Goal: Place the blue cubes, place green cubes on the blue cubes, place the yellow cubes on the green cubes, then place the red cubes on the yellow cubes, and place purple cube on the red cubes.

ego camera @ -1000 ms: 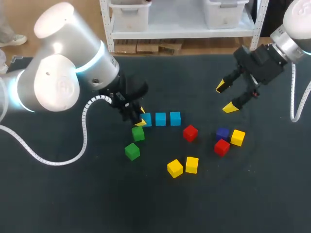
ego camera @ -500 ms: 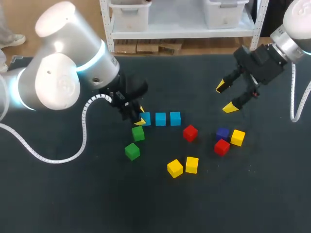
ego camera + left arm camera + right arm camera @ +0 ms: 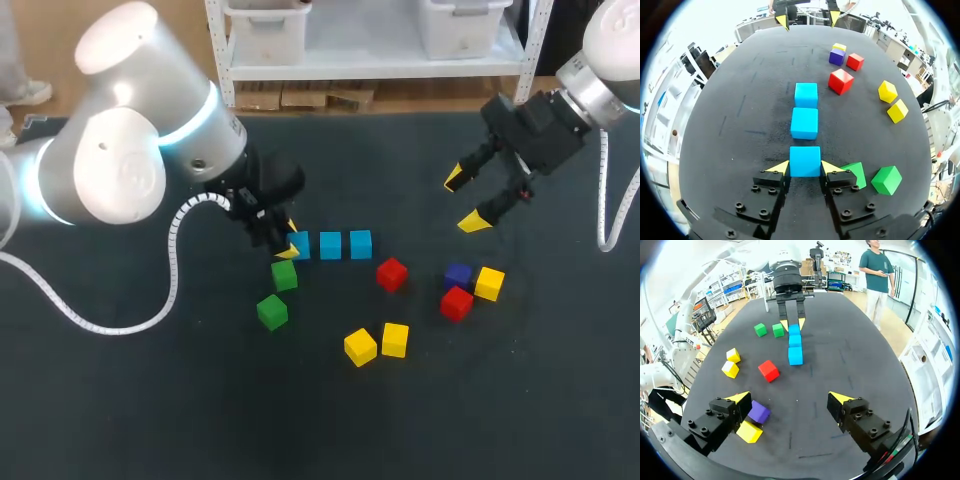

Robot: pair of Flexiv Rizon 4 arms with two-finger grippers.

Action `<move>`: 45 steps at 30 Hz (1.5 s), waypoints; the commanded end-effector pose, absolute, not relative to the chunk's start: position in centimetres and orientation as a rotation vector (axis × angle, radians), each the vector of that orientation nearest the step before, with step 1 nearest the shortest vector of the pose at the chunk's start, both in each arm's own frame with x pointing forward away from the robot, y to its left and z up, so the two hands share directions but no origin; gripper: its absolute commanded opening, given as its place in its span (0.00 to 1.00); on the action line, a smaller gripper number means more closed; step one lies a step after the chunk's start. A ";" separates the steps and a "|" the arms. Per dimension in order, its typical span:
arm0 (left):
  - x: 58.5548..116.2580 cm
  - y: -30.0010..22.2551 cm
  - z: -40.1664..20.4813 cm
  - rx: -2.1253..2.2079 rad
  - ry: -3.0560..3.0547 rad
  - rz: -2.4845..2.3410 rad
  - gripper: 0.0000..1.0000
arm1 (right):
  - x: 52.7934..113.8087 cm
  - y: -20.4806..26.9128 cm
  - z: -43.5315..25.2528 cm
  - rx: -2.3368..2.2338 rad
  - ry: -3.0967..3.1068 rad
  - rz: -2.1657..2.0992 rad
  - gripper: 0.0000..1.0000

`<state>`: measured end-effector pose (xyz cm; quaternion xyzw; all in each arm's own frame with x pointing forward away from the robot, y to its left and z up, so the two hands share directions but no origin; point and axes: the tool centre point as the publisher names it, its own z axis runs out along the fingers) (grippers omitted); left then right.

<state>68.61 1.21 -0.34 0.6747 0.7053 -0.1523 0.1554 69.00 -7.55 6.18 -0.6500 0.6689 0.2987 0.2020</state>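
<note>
**A:** Our left claw [image 3: 805, 168] is clamped on the small solid blue cube [image 3: 805, 159]. From the head view, it sits on the black table [image 3: 150, 400] at the 9 o'clock end of the row, beside two other blue cubes [image 3: 805, 123].

**B:** We should let go softly and lift straight up. The green cube [image 3: 284, 275] at 6 o'clock is probably next.

**A:** Our right claw [image 3: 462, 201] hangs with its fingers apart. Is anything different from a second ago?

**B:** No, nothing has moved.

Dark matte table top [image 3: 150, 420] w/ faint pale scuffs nr middle; light even, shadows soft.
</note>
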 end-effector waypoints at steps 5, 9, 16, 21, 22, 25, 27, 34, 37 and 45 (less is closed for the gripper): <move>68.8 1.2 -0.3 1.945 2.015 -0.441 0.36 | 69.1 -7.5 6.1 -1.815 1.866 0.837 1.00; 68.8 1.2 -0.3 1.947 2.017 -0.442 0.38 | 69.1 -7.5 6.1 -1.815 1.866 0.837 1.00; 68.8 1.2 -0.3 1.947 2.019 -0.445 0.43 | 69.1 -7.5 6.1 -1.815 1.866 0.837 1.00; 68.8 1.2 -0.3 1.944 2.018 -0.446 0.42 | 69.1 -7.5 6.1 -1.815 1.866 0.837 1.00; 68.8 1.2 -0.3 1.942 2.018 -0.446 0.41 | 69.1 -7.5 6.1 -1.815 1.866 0.837 1.00; 68.8 1.1 -0.3 1.942 2.017 -0.446 0.39 | 69.1 -7.5 6.1 -1.815 1.866 0.837 1.00; 68.9 1.1 -0.3 1.943 2.015 -0.446 0.38 | 69.1 -7.5 6.1 -1.815 1.866 0.837 1.00; 68.9 0.9 -0.3 1.945 2.011 -0.449 0.33 | 69.1 -7.5 6.1 -1.815 1.866 0.837 1.00; 68.9 0.9 -0.3 1.947 2.011 -0.449 0.33 | 69.1 -7.5 6.1 -1.815 1.866 0.837 1.00; 69.0 0.9 -0.2 1.947 2.017 -0.443 0.47 | 69.1 -7.5 6.1 -1.815 1.866 0.837 1.00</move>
